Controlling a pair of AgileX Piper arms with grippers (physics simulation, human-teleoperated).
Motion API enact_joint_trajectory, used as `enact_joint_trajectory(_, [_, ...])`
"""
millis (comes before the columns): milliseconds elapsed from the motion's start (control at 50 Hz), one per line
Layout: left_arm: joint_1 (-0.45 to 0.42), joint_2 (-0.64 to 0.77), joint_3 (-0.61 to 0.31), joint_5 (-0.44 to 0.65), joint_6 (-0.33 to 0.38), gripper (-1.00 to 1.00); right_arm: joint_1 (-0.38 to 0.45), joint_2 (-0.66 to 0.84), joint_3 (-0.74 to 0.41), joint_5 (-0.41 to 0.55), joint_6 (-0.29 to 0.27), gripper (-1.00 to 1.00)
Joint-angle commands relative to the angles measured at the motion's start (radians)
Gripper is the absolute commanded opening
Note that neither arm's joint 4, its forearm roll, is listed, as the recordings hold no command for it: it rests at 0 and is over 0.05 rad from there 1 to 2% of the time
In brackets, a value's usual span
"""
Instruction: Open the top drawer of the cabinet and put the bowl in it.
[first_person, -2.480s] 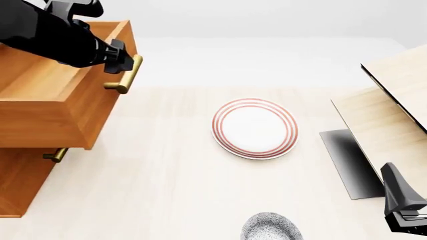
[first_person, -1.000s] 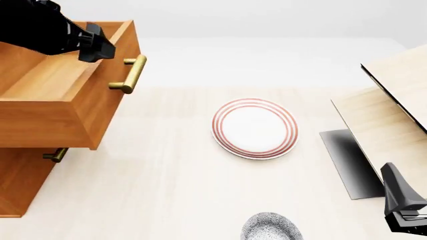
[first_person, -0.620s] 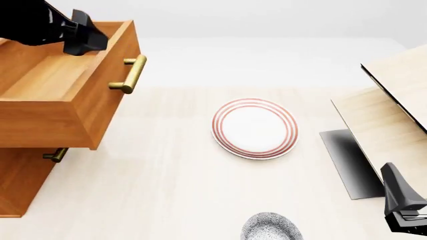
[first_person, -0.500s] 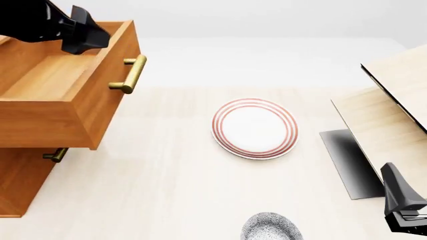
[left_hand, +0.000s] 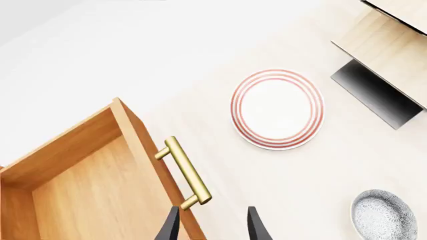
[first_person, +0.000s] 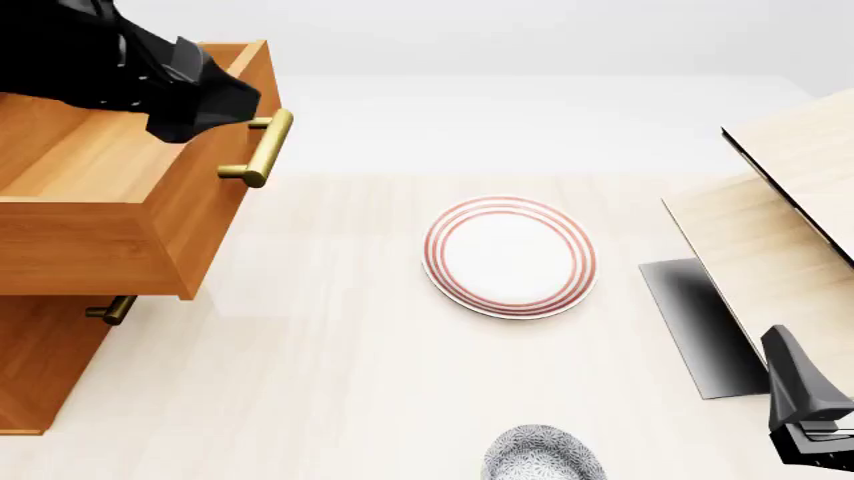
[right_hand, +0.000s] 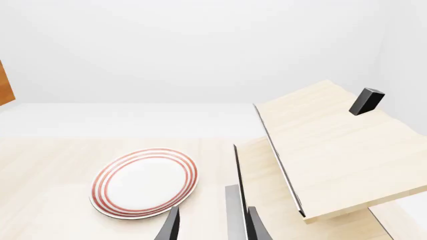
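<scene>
Front view shows the orange-brown wooden top drawer (first_person: 120, 190) with its brass bar handle (first_person: 262, 148) pulled well out of the three-drawer cabinet (first_person: 40, 360), so opening looks done. The left pincer (left_hand: 212, 227) hangs above the drawer's front edge, fingers apart, gripping nothing. The speckled blue-grey bowl (first_person: 541, 455) sits on the pale desk (first_person: 334, 380), nearest the camera, unlifted; the right pincer (right_hand: 210, 225), fingers apart and empty, waits well off to the right.

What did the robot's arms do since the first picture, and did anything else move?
The left end effector let go of the drawer's handle, pulled back over the open drawer, then swung forward near the handle again. The drawer slid out slightly further. The plate, bowl and right end effector stayed put.
</scene>
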Motion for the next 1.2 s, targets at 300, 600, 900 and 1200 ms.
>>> enact_joint_trajectory(300, [-0.182, 0.009, 0.102, -0.005, -0.025, 1.0, 0.0, -0.002, 0.001, 0.0, 0.0, 1.0])
enact_joint_trajectory(600, [-0.233, 0.035, 0.182, -0.003, -0.056, 1.0, 0.0, -0.001, 0.001, 0.0, 0.0, 1.0])
enact_joint_trajectory(900, [-0.293, 0.075, 0.226, -0.044, -0.097, 1.0, 0.0, -0.001, 0.001, 0.0, 0.0, 1.0])
enact_joint_trajectory(1200, [-0.405, 0.178, 0.264, -0.157, -0.196, 1.0, 0.0, -0.002, 0.001, 0.0, 0.0, 1.0])
